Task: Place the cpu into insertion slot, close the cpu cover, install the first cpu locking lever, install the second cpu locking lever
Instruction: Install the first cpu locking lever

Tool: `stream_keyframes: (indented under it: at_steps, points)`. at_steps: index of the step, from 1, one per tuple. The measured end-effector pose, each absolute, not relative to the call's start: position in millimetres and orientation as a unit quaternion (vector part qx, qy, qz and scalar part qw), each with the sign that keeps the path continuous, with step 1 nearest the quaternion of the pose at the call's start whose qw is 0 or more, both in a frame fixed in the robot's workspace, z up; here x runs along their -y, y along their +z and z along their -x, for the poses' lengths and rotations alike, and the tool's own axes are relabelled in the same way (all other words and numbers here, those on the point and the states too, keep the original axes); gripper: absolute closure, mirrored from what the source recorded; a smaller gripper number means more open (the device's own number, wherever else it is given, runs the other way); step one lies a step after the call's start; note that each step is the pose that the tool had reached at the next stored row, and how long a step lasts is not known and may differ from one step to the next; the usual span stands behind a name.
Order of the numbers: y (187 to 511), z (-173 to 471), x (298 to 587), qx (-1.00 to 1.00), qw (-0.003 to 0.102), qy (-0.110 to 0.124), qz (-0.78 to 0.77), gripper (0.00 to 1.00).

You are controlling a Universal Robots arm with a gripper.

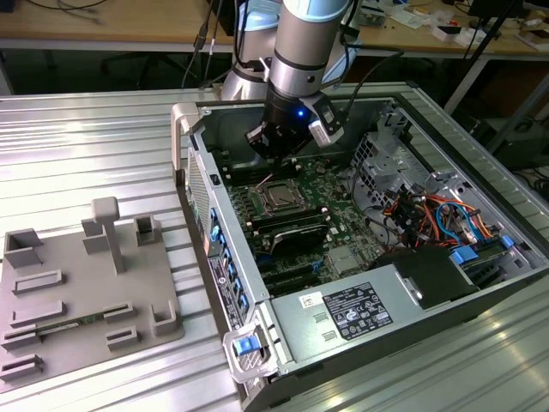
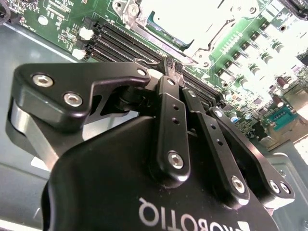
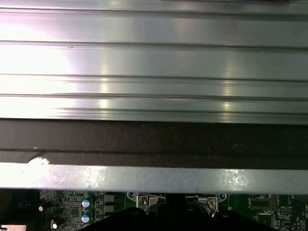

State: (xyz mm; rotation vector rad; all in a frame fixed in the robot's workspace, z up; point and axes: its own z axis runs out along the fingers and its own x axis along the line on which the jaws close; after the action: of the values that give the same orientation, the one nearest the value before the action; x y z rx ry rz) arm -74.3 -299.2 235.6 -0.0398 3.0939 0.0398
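Note:
The insertion slot (image 1: 279, 196) is a silvery-rimmed square socket on the green board inside the open computer case. The cpu cover (image 1: 279, 186) lies flat over it, with a dull grey square showing through its window. My gripper (image 1: 275, 161) hangs just behind the socket, low over the board. In the second wrist view the socket (image 2: 192, 24) glares white, and the gripper (image 2: 169, 66) points at the socket's near edge, over the black memory slots (image 2: 125, 45). Its two black fingers (image 2: 166, 120) are pressed together with nothing visible between them. I can make out a thin locking lever angling up from the socket's left corner in the exterior view.
The case wall (image 1: 219, 249) borders the board on the exterior view's left. A power supply (image 1: 360, 313) sits in front, and drive bays with cables (image 1: 429, 215) are at the exterior view's right. A grey fixture plate (image 1: 81, 292) lies on the ribbed metal table.

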Motion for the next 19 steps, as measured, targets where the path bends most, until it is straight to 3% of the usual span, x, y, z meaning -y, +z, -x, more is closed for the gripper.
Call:
stream_keyframes:
  at_steps: [19]
  points:
    - [229.6,67.8,299.0,-1.000,0.024,0.013,0.013,0.89]
